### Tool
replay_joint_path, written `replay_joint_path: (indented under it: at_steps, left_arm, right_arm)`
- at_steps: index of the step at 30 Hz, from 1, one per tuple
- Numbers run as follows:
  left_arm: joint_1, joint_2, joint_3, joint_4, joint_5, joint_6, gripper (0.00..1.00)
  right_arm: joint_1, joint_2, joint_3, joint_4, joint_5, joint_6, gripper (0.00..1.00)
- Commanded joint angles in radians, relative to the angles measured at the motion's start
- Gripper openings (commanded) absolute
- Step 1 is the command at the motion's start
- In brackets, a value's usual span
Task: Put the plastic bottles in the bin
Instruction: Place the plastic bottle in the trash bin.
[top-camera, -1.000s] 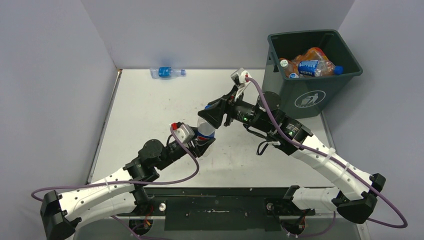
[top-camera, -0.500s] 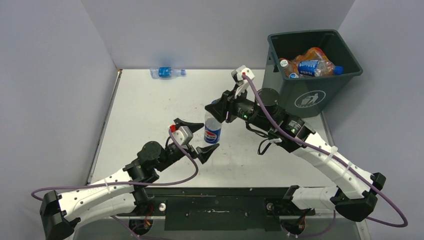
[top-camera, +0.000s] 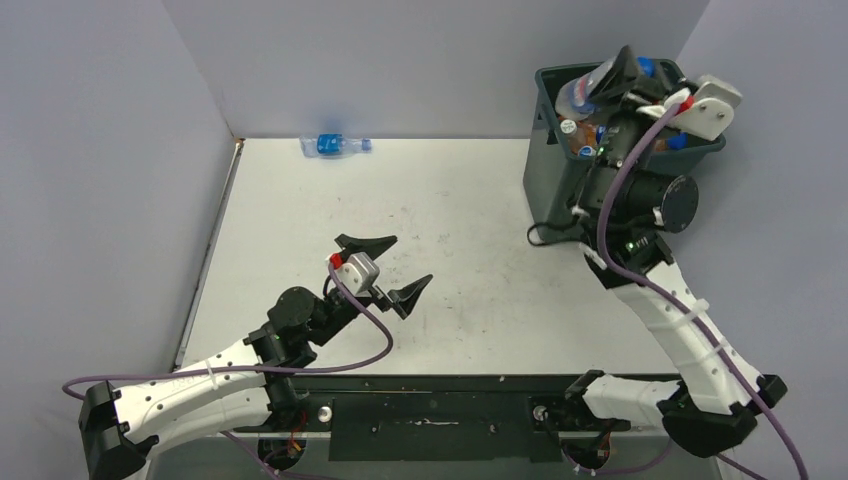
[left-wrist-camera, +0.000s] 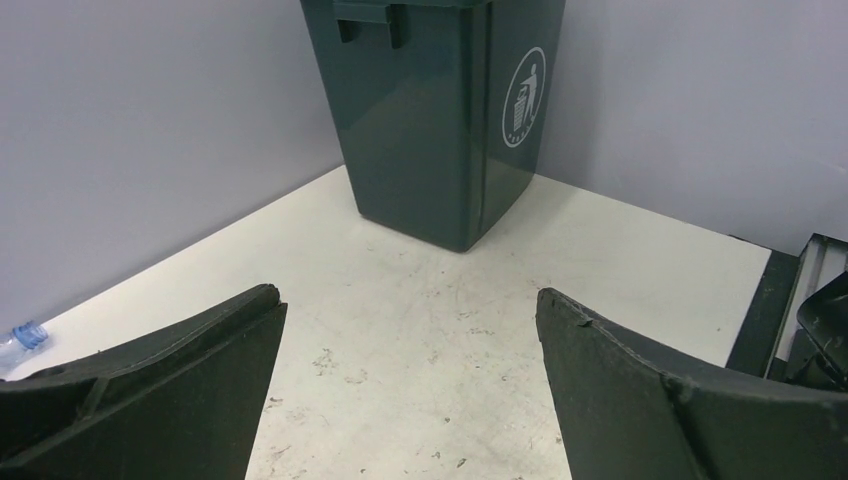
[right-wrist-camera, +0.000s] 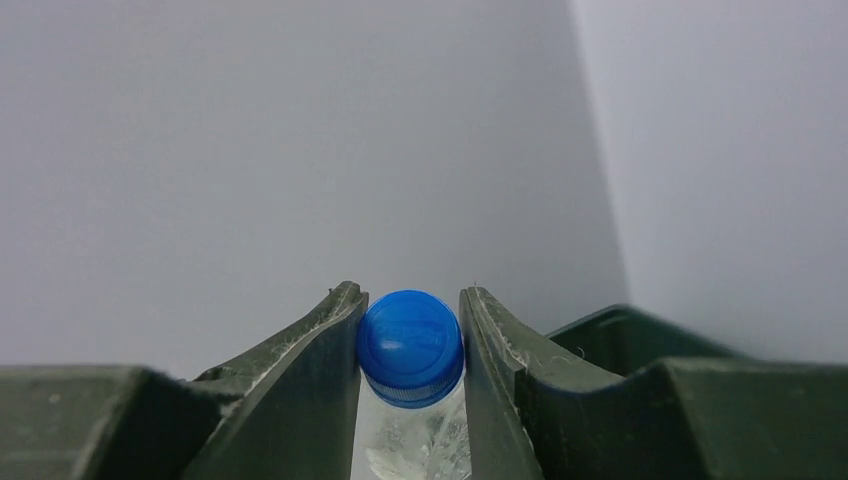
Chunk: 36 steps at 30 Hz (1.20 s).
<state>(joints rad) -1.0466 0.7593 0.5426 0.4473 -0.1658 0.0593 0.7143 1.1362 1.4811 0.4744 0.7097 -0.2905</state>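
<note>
In the top view, my left fingers (top-camera: 410, 293) are spread wide over the near middle of the bench (top-camera: 460, 200) and hold nothing. My right fingers (top-camera: 620, 66) are up over the bin (top-camera: 553, 185), which stands at the far right corner. They carry a clear bottle (top-camera: 583, 92) above the left side of the bin's opening. More bottles (top-camera: 570, 127) lie inside the bin. A stray bottle (top-camera: 335, 145) with a blue label lies on its side at the far edge of the bench, left of middle, close to the back wall (top-camera: 430, 60).

In the left wrist view, both fingers (left-wrist-camera: 180, 390) stand far apart with bare bench between them. The bin (left-wrist-camera: 430, 120) stands beyond them, its white litter symbol (left-wrist-camera: 524, 97) on the right-hand face. The stray bottle's end (left-wrist-camera: 20, 335) peeks in at the left edge.

In the right wrist view, the fingers (right-wrist-camera: 310, 370) pinch the bottle (right-wrist-camera: 410, 335) at its blue cap, one on each side, with the clear neck below. A corner of the bin's rim (right-wrist-camera: 620, 330) shows to the right.
</note>
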Motion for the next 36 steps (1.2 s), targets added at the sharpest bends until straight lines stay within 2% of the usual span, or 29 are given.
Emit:
replay_joint_path:
  at_steps: [1, 5, 13, 14, 16, 17, 18, 19, 24, 29, 33, 36]
  left_arm:
    - [-0.006, -0.01, 0.007, 0.059, -0.044, 0.016, 0.96]
    - [-0.007, -0.012, 0.011, 0.047, -0.041, 0.012, 0.96]
    - [-0.007, -0.006, 0.013, 0.036, -0.07, 0.04, 0.96]
    - [-0.007, -0.003, 0.012, 0.035, -0.072, 0.044, 0.96]
    - [-0.007, 0.005, 0.014, 0.032, -0.078, 0.049, 0.96]
    - [-0.007, 0.007, 0.015, 0.029, -0.079, 0.05, 0.96]
    - [-0.007, 0.011, 0.016, 0.03, -0.081, 0.051, 0.96]
    - [-0.007, 0.014, 0.016, 0.03, -0.082, 0.051, 0.96]
    - [-0.006, 0.032, 0.018, 0.028, -0.073, 0.047, 0.96]
    - [-0.008, 0.033, 0.02, 0.025, -0.066, 0.041, 0.96]
    - [-0.007, 0.022, 0.013, 0.036, -0.095, 0.025, 0.96]
    - [-0.007, 0.026, 0.017, 0.036, -0.168, 0.005, 0.96]
  right_arm:
    - [-0.209, 0.182, 0.11, 0.224, 0.111, -0.05, 0.05]
    - [-0.404, 0.333, 0.21, 0.156, 0.096, 0.106, 0.05]
    - [-0.571, 0.575, 0.365, 0.037, -0.008, 0.327, 0.06]
    - [-0.58, 0.595, 0.385, 0.003, -0.052, 0.365, 0.17]
    - [-0.585, 0.62, 0.429, -0.078, -0.125, 0.423, 0.63]
    - [-0.584, 0.628, 0.454, -0.122, -0.128, 0.45, 0.75]
    - [-0.581, 0.63, 0.469, -0.149, -0.131, 0.472, 0.82]
    - [-0.581, 0.627, 0.476, -0.165, -0.142, 0.486, 0.84]
    - [-0.585, 0.575, 0.471, -0.238, -0.166, 0.539, 0.84]
    - [-0.587, 0.458, 0.356, -0.247, -0.205, 0.582, 0.85]
    - [-0.585, 0.392, 0.321, -0.283, -0.252, 0.623, 0.86]
    - [-0.562, 0.331, 0.293, -0.296, -0.322, 0.673, 0.87]
